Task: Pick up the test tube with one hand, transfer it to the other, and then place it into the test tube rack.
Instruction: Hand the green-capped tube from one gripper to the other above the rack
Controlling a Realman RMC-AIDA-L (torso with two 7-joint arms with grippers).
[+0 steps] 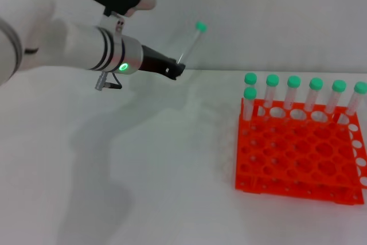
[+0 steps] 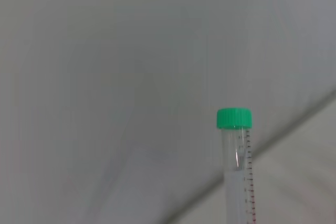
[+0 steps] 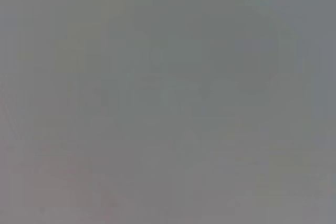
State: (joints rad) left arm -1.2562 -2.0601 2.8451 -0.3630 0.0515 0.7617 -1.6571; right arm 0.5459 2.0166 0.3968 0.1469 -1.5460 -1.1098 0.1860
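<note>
**Left gripper holds a tube up, away from the rack**

The left arm reaches in from the rack's left, raised above the white desk point(image 1: 143, 187). Its black gripper point(image 1: 175, 69) points toward the rack, fingers clamped on the lower end of a clear tube point(image 1: 191, 43). The tube tilts upward from the fingers, its green cap point(image 1: 200, 26) at the top, leaning toward the rack's side. It hangs in the air — well apart from the rack and higher than it. A small green light point(image 1: 123, 66) glows on the arm's silver wrist band, farther from the rack than the gripper.

The orange-red rack point(image 1: 298, 156) sits on the desk, a two-tier grid of round holes. Seven green-capped tubes point(image 1: 293, 93) stand upright in it: six in a line along the rack's far edge, and one more just in front of the left end of that line. The rest of the rack's holes show open.

The left wrist view shows the held tube point(image 2: 239, 166) close up — green cap point(image 2: 234, 118) on top, fine scale marks printed down its clear wall, pale desk and wall blurred behind it.

The right gripper appears in no view; its wrist view shows only a flat grey blur.
</note>
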